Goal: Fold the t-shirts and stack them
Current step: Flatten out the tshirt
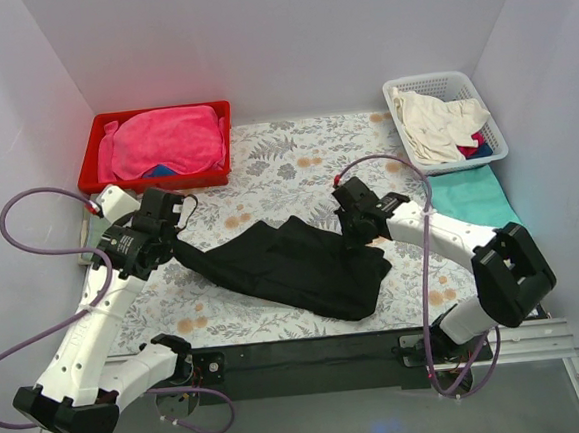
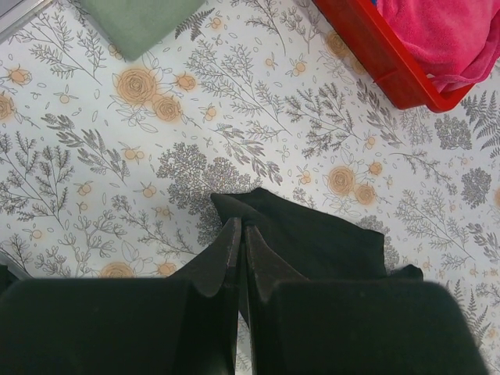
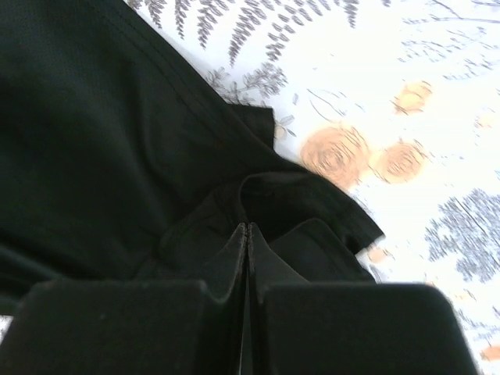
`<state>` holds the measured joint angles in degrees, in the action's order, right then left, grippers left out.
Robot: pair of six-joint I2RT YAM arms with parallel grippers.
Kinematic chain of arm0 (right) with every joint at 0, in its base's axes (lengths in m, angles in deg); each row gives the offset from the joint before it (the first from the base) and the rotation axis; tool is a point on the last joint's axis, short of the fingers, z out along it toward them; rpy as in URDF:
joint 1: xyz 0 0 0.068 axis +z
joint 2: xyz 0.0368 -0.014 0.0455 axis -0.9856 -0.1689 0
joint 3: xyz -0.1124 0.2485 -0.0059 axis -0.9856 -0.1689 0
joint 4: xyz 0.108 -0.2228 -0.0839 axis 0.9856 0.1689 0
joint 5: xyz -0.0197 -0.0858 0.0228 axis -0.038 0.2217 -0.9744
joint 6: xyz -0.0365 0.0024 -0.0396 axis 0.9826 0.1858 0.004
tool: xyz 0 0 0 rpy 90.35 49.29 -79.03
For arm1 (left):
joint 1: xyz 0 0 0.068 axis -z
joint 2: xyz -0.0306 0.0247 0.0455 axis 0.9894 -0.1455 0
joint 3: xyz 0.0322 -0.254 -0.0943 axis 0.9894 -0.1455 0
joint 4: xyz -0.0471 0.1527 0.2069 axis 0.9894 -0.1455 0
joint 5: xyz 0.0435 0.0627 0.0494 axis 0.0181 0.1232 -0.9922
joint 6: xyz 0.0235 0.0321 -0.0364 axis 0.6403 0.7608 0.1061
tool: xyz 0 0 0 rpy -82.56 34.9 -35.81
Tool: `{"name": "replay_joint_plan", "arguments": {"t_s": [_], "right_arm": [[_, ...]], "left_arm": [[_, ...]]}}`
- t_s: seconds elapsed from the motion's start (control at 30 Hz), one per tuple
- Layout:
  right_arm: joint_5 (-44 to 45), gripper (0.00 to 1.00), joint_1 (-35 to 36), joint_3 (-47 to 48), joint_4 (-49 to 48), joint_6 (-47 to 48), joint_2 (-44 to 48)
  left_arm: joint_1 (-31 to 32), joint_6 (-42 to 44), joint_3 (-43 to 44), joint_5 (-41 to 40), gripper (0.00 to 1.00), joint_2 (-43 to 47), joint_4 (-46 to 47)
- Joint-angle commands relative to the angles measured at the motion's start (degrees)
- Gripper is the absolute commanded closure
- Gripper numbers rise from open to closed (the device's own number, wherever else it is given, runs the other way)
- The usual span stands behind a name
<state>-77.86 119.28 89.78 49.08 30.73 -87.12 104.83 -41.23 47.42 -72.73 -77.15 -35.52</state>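
- The left hand [image 1: 178, 245] was shut, its fingers [image 2: 223, 258] pressed flat together with a corner of the black shirt [image 1: 293, 266] pinched at their tips.
- The right hand [image 1: 356, 236] was likewise shut, its fingers [image 3: 226, 262] meeting on a bunched fold at the shirt's right end, close to a hem.
- The black shirt lay crumpled across the middle of the surface [image 1: 285, 162], between the two hands. It was drawn into a narrow strip toward the left hand and was wider and heaped toward the right.
- Its near edge lay close to the front of the surface, just ahead of the arm bases.
- The teal shirt [image 1: 474, 197] lay flat at the far right of the surface, beyond the right arm. It was well apart from the black shirt and just in front of the basket [image 1: 450, 85].
- The basket, white and slotted, stood in the back right corner and held a pale cloth [image 1: 440, 119], with a bit of red and blue showing at its near side.
- A red bin [image 1: 88, 177] stood in the back left corner, filled with a pink cloth [image 1: 163, 141]; a scrap of blue showed under it at the front.
- In the left wrist view a green cloth [image 2: 137, 23] lay flat on the surface beyond the hand, apart from the black shirt.
- The surface carried a print of grey leaves and orange blooms.
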Motion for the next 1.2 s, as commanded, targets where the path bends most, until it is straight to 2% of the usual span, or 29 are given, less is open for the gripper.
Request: {"name": "replay_joint_plan", "arguments": {"t_s": [0.0,0.23,0.33,0.47,0.57,0.67,0.7,0.73,0.77,0.8,0.83,0.9,0.97,1.17], "right_arm": [[4.41,0.99,0.02,0.41,5.47,-2.24,6.63],[17.06,0.99,-0.42,3.57,26.55,-12.95,18.07],[17.95,0.99,-0.60,5.33,36.91,-16.82,21.32],[18.66,0.99,-0.60,6.12,44.04,-20.78,24.58],[19.27,0.99,-0.77,6.57,46.53,-21.84,26.60],[18.57,0.99,-1.47,6.39,46.53,-23.16,28.54],[18.74,0.99,-1.47,6.39,46.44,-23.60,28.19],[19.18,0.99,-1.56,6.39,46.53,-24.12,27.93],[19.45,0.99,-1.56,6.48,46.44,-24.56,27.49],[19.88,0.99,-1.48,6.65,46.53,-24.83,26.70],[21.28,0.99,-1.56,7.61,46.44,-25.09,26.26],[23.31,0.99,-1.56,9.28,46.44,-25.53,25.29],[27.70,0.99,-1.56,13.57,46.35,-26.32,24.33],[36.49,0.99,-1.56,27.38,44.33,-24.31,16.15]], "left_arm": [[-0.17,1.33,-0.27,-1.33,1.00,0.86,1.70],[-0.17,2.91,1.93,-3.52,1.00,-1.34,3.55],[-0.17,5.89,4.30,-6.68,1.00,-2.48,6.27],[-0.35,12.92,11.23,-13.71,1.00,-7.21,11.98],[-0.61,21.43,17.12,-18.54,1.00,-9.16,18.65],[-0.79,34.69,18.72,-23.55,1.00,-9.60,30.41],[-0.79,38.55,18.37,-24.96,1.00,-9.08,38.71],[-0.88,48.95,16.45,-26.62,1.00,-8.64,44.02],[-0.79,54.10,15.21,-28.82,1.00,-8.20,56.25],[-0.79,61.02,13.90,-29.27,1.00,-7.67,63.60],[-0.79,73.27,12.23,-29.89,1.00,-6.97,71.94],[-0.79,83.38,10.28,-30.42,1.00,-7.23,90.37],[-0.79,90.84,13.51,-30.07,1.00,-9.50,99.04],[-0.79,89.40,25.64,-27.61,1.00,-18.29,99.00]]}}
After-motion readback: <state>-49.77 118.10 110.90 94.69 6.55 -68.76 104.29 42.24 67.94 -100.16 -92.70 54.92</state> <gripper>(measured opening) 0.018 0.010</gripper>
